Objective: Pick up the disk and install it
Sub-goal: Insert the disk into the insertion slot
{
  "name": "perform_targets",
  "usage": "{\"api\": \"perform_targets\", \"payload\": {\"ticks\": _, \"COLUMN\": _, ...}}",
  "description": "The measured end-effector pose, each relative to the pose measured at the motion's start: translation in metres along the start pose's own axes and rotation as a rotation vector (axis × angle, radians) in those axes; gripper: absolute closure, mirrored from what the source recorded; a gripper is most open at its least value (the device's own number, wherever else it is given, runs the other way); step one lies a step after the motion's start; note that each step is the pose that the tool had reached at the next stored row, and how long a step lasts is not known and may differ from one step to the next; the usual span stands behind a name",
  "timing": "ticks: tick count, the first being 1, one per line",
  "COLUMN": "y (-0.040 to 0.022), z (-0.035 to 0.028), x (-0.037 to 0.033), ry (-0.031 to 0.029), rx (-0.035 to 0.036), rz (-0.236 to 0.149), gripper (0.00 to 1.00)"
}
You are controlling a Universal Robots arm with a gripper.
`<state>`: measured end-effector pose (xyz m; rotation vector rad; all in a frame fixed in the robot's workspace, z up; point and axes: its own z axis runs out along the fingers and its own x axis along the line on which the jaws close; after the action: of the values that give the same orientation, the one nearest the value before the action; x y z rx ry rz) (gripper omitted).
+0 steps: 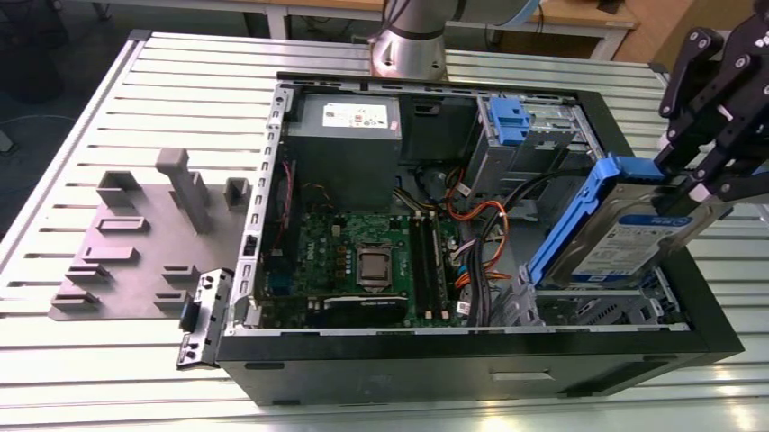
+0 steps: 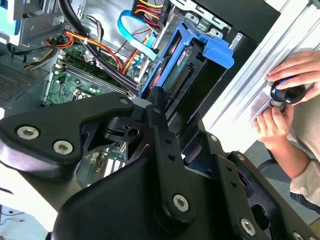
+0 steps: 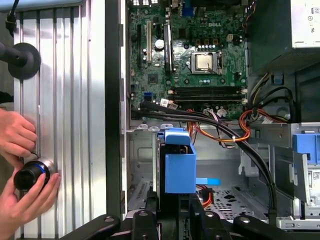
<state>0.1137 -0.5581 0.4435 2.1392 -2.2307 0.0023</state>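
1. Pincer (image 1: 683, 191) closed on the upper end of the disk (image 1: 615, 236); its black fingers grip the blue carrier (image 1: 565, 229) that frames the drive, and the jaws are narrowed to the disk's thickness.
2. The disk hangs clear of the table (image 1: 72, 135), steeply tilted, with its white-and-blue label facing the exterior view's camera; its lower end points down at the grey drive cage (image 1: 601, 306) in the near corner of the computer case (image 1: 481, 364), on the exterior view's right; I cannot tell whether that end touches the cage.
3. In the first wrist view the disk appears end-on, with the carrier's blue tab nearest the camera and the cage floor beyond it.
4. Orange and black cables (image 1: 481, 225) run just beside the disk, between it and the green motherboard (image 1: 360, 261).
5. At the far end of the case sits the grey power supply (image 1: 346, 135); near it, toward the exterior view's right, a second blue carrier (image 1: 509, 121) sits in a bay.
6. The case lies open on its side on the slatted metal table; a grey fixture plate (image 1: 132, 252) lies on the exterior view's left of it, and a small grey bracket (image 1: 198, 315) leans by the case's near corner.
7. In both wrist views a person's hands (image 3: 20, 202) hold a round black knob (image 3: 31, 175) against the table's slats, well apart from the disk.
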Motion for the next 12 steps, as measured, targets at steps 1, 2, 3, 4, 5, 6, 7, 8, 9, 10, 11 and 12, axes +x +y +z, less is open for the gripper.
{"api": "perform_targets", "payload": {"ticks": 1, "y": -0.0001, "z": 0.0018, "x": -0.0001, "ry": 0.0011, "rx": 0.0000, "rz": 0.000, "gripper": 0.65}}
{"api": "perform_targets", "payload": {"ticks": 2, "y": -0.0001, "z": 0.0036, "x": -0.0001, "ry": 0.0022, "rx": 0.0001, "rz": 0.000, "gripper": 0.65}}
{"api": "perform_targets", "payload": {"ticks": 3, "y": -0.0002, "z": 0.0054, "x": -0.0002, "ry": 0.0032, "rx": 0.0001, "rz": 0.000, "gripper": 0.65}}
{"api": "perform_targets", "payload": {"ticks": 4, "y": -0.0002, "z": 0.0072, "x": -0.0003, "ry": 0.0040, "rx": 0.0002, "rz": 0.000, "gripper": 0.65}}
{"api": "perform_targets", "payload": {"ticks": 5, "y": -0.0003, "z": 0.0090, "x": -0.0003, "ry": 0.0048, "rx": 0.0002, "rz": 0.000, "gripper": 0.65}}
{"api": "perform_targets", "payload": {"ticks": 6, "y": -0.0004, "z": 0.0110, "x": -0.0004, "ry": 0.0056, "rx": 0.0002, "rz": 0.000, "gripper": 0.65}}
{"api": "perform_targets", "payload": {"ticks": 7, "y": -0.0004, "z": 0.0128, "x": -0.0005, "ry": 0.0061, "rx": 0.0003, "rz": 0.000, "gripper": 0.65}}
{"api": "perform_targets", "payload": {"ticks": 8, "y": -0.0005, "z": 0.0146, "x": -0.0005, "ry": 0.0066, "rx": 0.0003, "rz": 0.000, "gripper": 0.65}}
{"api": "perform_targets", "payload": {"ticks": 9, "y": -0.0006, "z": 0.0164, "x": -0.0006, "ry": 0.0071, "rx": 0.0003, "rz": 0.000, "gripper": 0.65}}
{"api": "perform_targets", "payload": {"ticks": 10, "y": -0.0006, "z": 0.0173, "x": -0.0006, "ry": 0.0075, "rx": 0.0003, "rz": 0.000, "gripper": 0.65}}
{"api": "perform_targets", "payload": {"ticks": 11, "y": -0.0006, "z": 0.0174, "x": -0.0007, "ry": 0.0075, "rx": 0.0003, "rz": 0.000, "gripper": 0.65}}
{"api": "perform_targets", "payload": {"ticks": 12, "y": -0.0006, "z": 0.0173, "x": -0.0006, "ry": 0.0065, "rx": 0.0003, "rz": 0.000, "gripper": 0.65}}
